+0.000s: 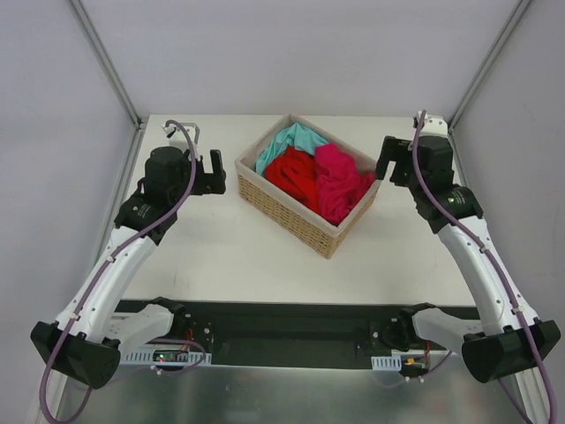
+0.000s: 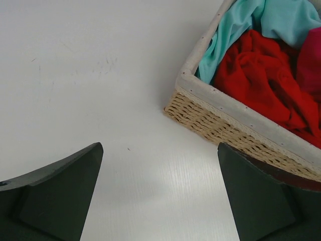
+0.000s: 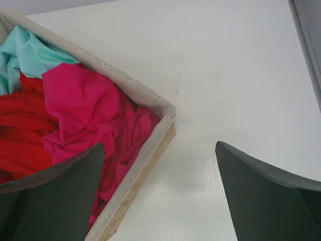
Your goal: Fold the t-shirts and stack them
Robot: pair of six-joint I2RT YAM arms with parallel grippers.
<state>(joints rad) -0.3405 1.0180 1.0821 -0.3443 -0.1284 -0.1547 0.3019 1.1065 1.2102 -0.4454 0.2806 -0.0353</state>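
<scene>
Three crumpled t-shirts lie bunched in a tan wicker basket at the table's middle: a teal one at the back, a red one in the centre and a magenta-pink one to the right. My left gripper hovers open just left of the basket, over bare table, holding nothing. The left wrist view shows the basket's corner, the red shirt and the teal shirt. My right gripper stands open beside the basket's right corner. Its left finger hangs near the basket's rim.
The white table stretches in front of the basket to the arms' bases. Grey walls and metal frame posts close in the back and sides. The basket sits turned at an angle, one corner near the right gripper.
</scene>
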